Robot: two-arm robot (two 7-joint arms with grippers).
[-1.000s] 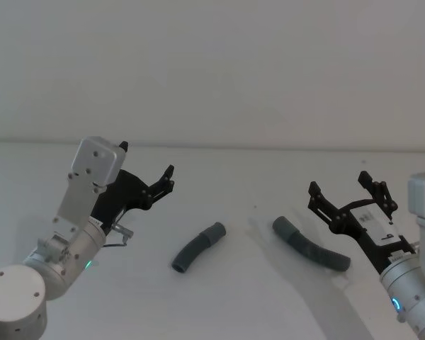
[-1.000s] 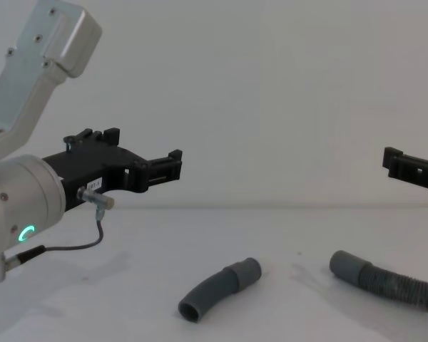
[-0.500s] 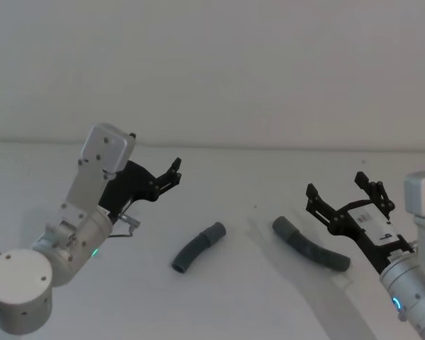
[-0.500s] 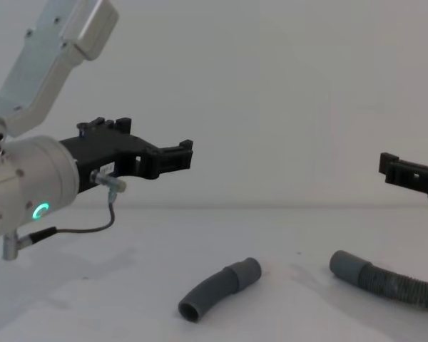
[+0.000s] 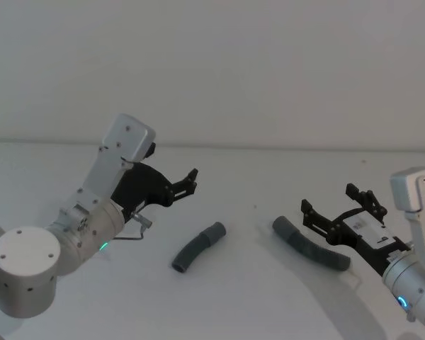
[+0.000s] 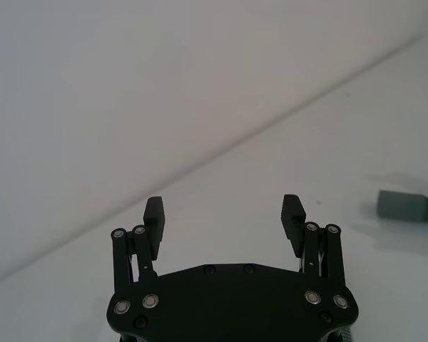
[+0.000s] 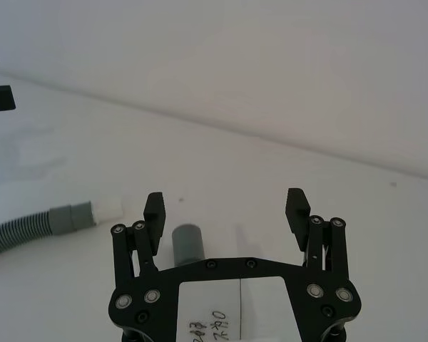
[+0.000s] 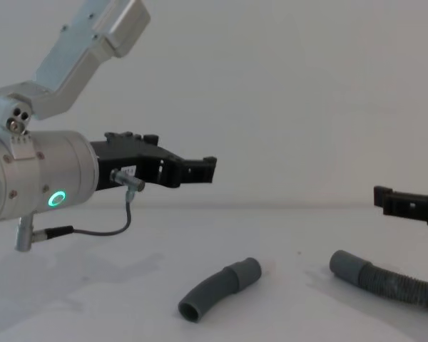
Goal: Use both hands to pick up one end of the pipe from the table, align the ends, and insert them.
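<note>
The short curved elbow [image 5: 197, 247] of the pipe lies on the white table [image 5: 234, 304] near the middle, its wider collar [image 8: 242, 273] pointing away and right. To its right lies the corrugated hose [image 5: 313, 246], its smooth cuff [image 5: 283, 227] facing the elbow. My left gripper [image 5: 189, 182] hovers open above and left of the elbow. Held above the hose's right part, my right gripper [image 5: 328, 200] is open too. In the right wrist view the cuff [image 7: 187, 244] sits just below the open right gripper [image 7: 226, 201], and farther off is the elbow's collar with its white tip [image 7: 107, 209].
A plain pale wall stands behind the table's far edge [image 5: 269, 148]. A thin grey cable [image 8: 107, 229] loops under the left wrist with its glowing green ring [image 8: 55, 198]. Bare table surrounds both pipe pieces.
My left arm has swung right and forward, bringing its gripper closer above the elbow. My right gripper has dropped a little and shifted left over the hose. The pipe pieces have not moved.
</note>
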